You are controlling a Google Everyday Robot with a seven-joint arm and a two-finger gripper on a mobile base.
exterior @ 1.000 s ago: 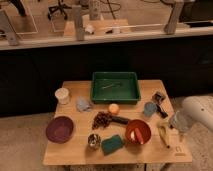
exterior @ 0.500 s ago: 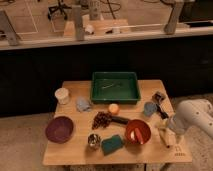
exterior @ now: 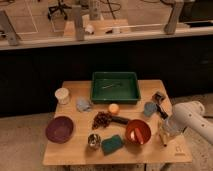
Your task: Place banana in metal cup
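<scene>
Wooden table (exterior: pixel 70 154) fills the lower frame. The banana (exterior: pixel 163 140) lies near its right edge, long axis running top to bottom, just right of the red bowl (exterior: pixel 138 131). The gripper (exterior: pixel 167 129) sits directly over it; I cannot tell its opening or whether it has a grip. The metal cup (exterior: pixel 93 141) stands well to the left, beyond the bowl.

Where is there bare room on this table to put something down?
Bare wood runs along the table's front edge, before the dark purple bowl and the small shiny metal cup. The middle, around the red bowl, is crowded. The gripper hangs at the right end.
</scene>
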